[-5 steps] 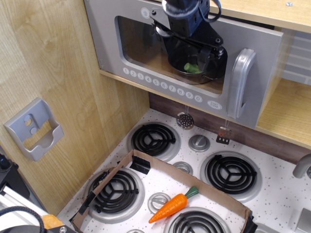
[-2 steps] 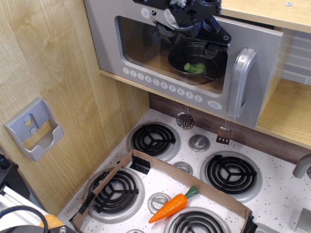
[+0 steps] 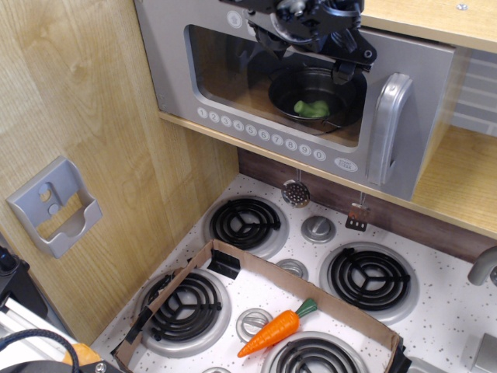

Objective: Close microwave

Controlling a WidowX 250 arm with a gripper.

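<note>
The microwave (image 3: 175, 74) is light wood with a wide gray door, a row of round white buttons (image 3: 260, 132) and a chunky gray loop handle (image 3: 388, 128) at its right. The door stands almost flush with the cabinet front. Through its window I see a black pan (image 3: 307, 85) holding something green (image 3: 311, 109). My black gripper (image 3: 311, 23) is at the top edge of the frame, in front of the door's upper rim. Its jaws are partly cut off and dark, but they are open.
A small gray holder (image 3: 54, 206) hangs on the left wood wall. A bare wooden shelf (image 3: 462, 179) lies right of the microwave. Below is a toy stove with black burners (image 3: 246, 221), a cardboard tray (image 3: 233, 264) and an orange carrot (image 3: 276, 328).
My gripper has risen from in front of the window to the door's top edge. The door has swung slightly further toward shut. The pan behind the window now shows fully.
</note>
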